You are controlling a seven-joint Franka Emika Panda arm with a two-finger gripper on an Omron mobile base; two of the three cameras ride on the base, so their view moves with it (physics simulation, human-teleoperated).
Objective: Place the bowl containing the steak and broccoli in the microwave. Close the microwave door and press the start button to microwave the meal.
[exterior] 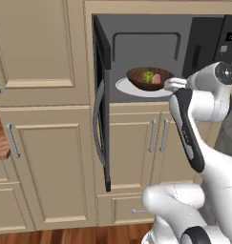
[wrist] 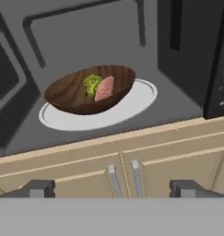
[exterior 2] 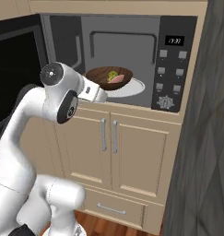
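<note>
Bowl (wrist: 88, 90) duty looks finished for the jaws: they stand wide apart and hold nothing, the gripper (wrist: 112, 188) hanging just outside the microwave (exterior 2: 118, 60) mouth, level with the front edge of the cabinet below. From the hand's own camera the two dark fingertips (wrist: 36, 188) sit low, spread to either side of the pair of silver cabinet handles (wrist: 125, 177). Beyond them the bowl rests on the white turntable plate (wrist: 136, 99), tilted a little and set toward the plate's left rather than centred, which I take to be how it settled when let go. The steak (wrist: 104, 87) and the broccoli (wrist: 91, 84) lie side by side, touching, in its hollow. Reaching in from the front explains the arm's bent, level pose in the right base view. Further out, the microwave door (exterior: 101, 109) stands swung fully open on the left, its silver bar handle facing the room. The button panel (exterior 2: 172, 64) lies on the right of the cavity. I judge the placing done; the door and the start button remain, and the arm must clear the doorway first.
</note>
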